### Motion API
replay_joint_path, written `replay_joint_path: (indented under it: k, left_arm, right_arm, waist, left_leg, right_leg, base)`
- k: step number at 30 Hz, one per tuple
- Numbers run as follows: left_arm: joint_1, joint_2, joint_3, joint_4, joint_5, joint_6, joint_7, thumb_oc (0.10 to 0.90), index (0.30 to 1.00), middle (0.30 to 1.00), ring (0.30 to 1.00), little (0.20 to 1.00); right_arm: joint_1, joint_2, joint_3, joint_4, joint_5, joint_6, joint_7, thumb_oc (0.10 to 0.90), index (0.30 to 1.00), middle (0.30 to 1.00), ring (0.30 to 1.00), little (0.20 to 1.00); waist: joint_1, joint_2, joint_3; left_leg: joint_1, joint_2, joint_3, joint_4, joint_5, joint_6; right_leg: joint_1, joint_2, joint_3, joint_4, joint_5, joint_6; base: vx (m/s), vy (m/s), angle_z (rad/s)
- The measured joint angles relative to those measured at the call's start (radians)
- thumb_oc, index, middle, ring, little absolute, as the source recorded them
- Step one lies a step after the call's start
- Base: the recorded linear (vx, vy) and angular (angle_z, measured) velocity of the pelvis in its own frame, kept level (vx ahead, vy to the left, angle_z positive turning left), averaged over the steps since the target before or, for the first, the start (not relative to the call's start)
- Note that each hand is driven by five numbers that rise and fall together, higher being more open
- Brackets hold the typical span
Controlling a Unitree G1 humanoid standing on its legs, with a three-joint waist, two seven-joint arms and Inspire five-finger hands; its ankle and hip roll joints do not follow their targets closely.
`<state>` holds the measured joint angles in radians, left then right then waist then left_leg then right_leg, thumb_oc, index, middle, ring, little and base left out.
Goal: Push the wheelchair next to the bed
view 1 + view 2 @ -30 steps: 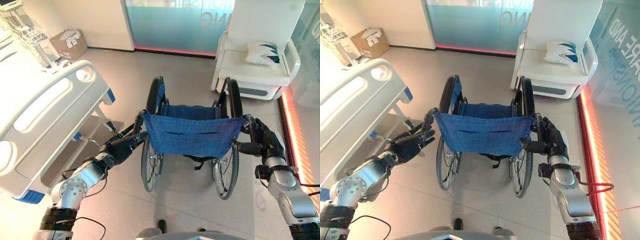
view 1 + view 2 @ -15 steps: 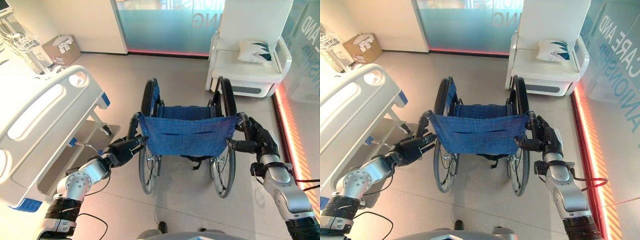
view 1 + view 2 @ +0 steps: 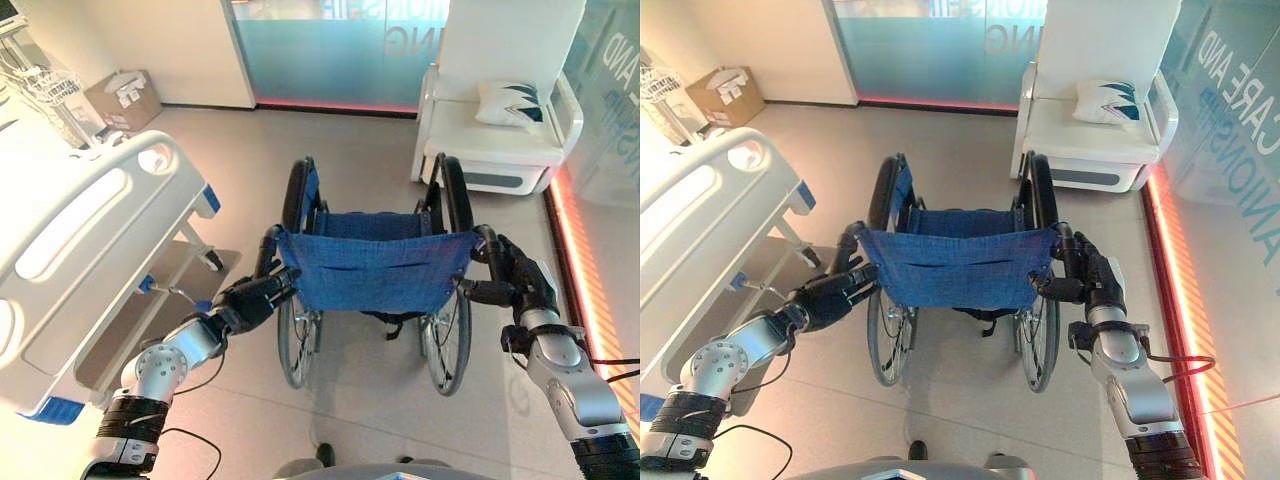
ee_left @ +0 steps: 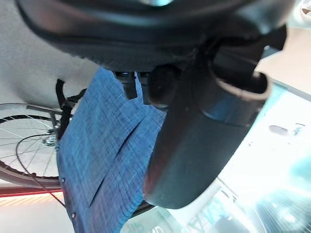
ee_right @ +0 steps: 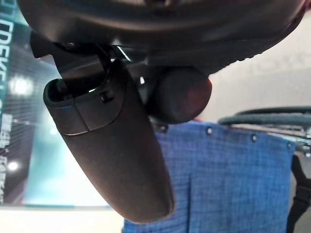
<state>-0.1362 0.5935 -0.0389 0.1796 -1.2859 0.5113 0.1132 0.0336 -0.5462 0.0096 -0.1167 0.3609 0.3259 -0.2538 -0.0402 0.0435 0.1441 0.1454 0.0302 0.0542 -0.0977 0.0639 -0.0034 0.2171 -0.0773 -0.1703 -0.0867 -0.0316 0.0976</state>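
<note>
One wheelchair (image 3: 375, 270) stands at the centre of the frame, its blue backrest facing the camera; part of its seat shows beyond that cloth, and two large wheels show. The right hand (image 3: 518, 282) is open at the right push handle. The left hand (image 3: 250, 298) lies at the left push handle, but its grip cannot be made out. One bed (image 3: 90, 235), cut off at the left edge, stands near. One white armchair (image 3: 500, 120) with one pillow (image 3: 510, 103) is upper right; one cardboard box (image 3: 125, 97) upper left.

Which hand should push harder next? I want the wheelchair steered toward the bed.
Probably the right hand: it is at the handle on the side away from the bed, so pushing there should swing the wheelchair leftward. The left hand is at the other handle.
</note>
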Motion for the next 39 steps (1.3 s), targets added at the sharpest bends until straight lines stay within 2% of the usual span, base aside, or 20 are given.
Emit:
replay_joint_path:
  k: [1,2,3,4,14,16,26,39]
  left_arm:
    - [0.000,0.000,-0.003,-0.001,0.022,-0.013,-0.014,0.800,0.900,0.900,0.900,0.900]
    - [0.000,0.000,-0.005,-0.003,0.030,-0.018,-0.017,0.689,0.733,0.733,0.733,0.733]
    - [0.000,0.000,-0.005,-0.003,0.033,-0.019,-0.019,0.587,0.580,0.580,0.580,0.580]
    - [0.000,0.000,-0.005,-0.003,0.036,-0.021,-0.022,0.400,0.300,0.300,0.300,0.300]
    - [0.004,0.009,-0.035,-0.034,0.036,-0.064,-0.036,0.400,0.300,0.300,0.300,0.300]
    - [0.004,0.012,-0.035,-0.036,0.036,-0.064,-0.036,0.400,0.300,0.300,0.300,0.300]
    - [0.004,0.023,-0.039,-0.039,0.034,-0.064,-0.045,0.400,0.300,0.300,0.300,0.300]
    - [0.014,0.074,-0.039,-0.103,0.009,-0.076,-0.063,0.400,0.300,0.300,0.300,0.300]
  right_arm:
    - [0.000,0.000,0.000,0.001,0.000,0.000,0.000,0.571,0.556,0.556,0.556,0.556]
    - [0.000,0.000,0.000,0.001,0.000,0.000,0.000,0.480,0.420,0.420,0.420,0.420]
    - [0.000,0.000,0.000,0.001,0.000,0.000,0.001,0.442,0.364,0.364,0.364,0.364]
    - [0.000,0.000,0.000,0.001,0.000,0.000,0.002,0.400,0.300,0.300,0.300,0.300]
    - [-0.043,0.010,-0.023,0.035,-0.011,0.021,-0.008,0.400,0.300,0.300,0.300,0.300]
    - [-0.049,0.010,-0.026,0.036,-0.010,0.028,-0.006,0.400,0.300,0.300,0.300,0.300]
    - [-0.051,0.010,-0.027,0.036,-0.010,0.030,0.000,0.400,0.300,0.300,0.300,0.300]
    - [-0.063,0.026,-0.048,0.034,-0.013,0.029,0.014,0.400,0.300,0.300,0.300,0.300]
  waist:
    - [0.001,0.000,0.000]
    - [0.001,-0.001,0.000]
    - [0.001,-0.001,0.001]
    - [0.001,-0.002,0.001]
    - [0.005,-0.022,0.014]
    - [0.005,-0.025,0.016]
    - [0.004,-0.029,0.019]
    - [0.004,-0.059,0.060]
  left_leg:
    - [0.000,0.000,0.001,0.000,0.000,0.000]
    - [0.000,0.000,0.001,0.000,0.000,0.000]
    - [0.000,0.000,0.001,0.000,0.000,0.000]
    - [0.000,0.000,0.001,0.000,0.000,0.000]
    - [0.000,-0.001,0.005,0.006,0.000,0.000]
    - [0.000,-0.001,0.007,0.006,0.000,0.000]
    - [0.000,-0.001,0.007,0.006,0.000,0.000]
    - [0.001,-0.002,0.011,0.007,0.000,0.001]
  right_leg:
    - [0.000,0.000,0.000,0.000,0.000,0.000]
    - [0.000,0.000,0.001,0.000,0.000,0.000]
    - [0.000,0.000,0.001,0.000,0.000,0.000]
    - [0.000,0.000,0.001,0.000,0.000,0.000]
    - [-0.002,-0.001,0.006,0.000,0.001,0.002]
    - [-0.004,-0.001,0.025,0.000,0.001,0.002]
    - [-0.004,-0.001,0.028,0.000,0.002,0.003]
    - [-0.004,-0.003,0.031,0.000,0.004,0.006]
  base:
    - [0.00,0.000,0.00]
    - [0.00,0.000,0.00]
    - [0.00,0.000,0.00]
    - [0.00,0.000,0.00]
    - [0.00,0.000,0.00]
    - [0.00,0.005,-0.02]
    - [0.00,0.001,0.00]
    - [0.00,-0.006,0.00]
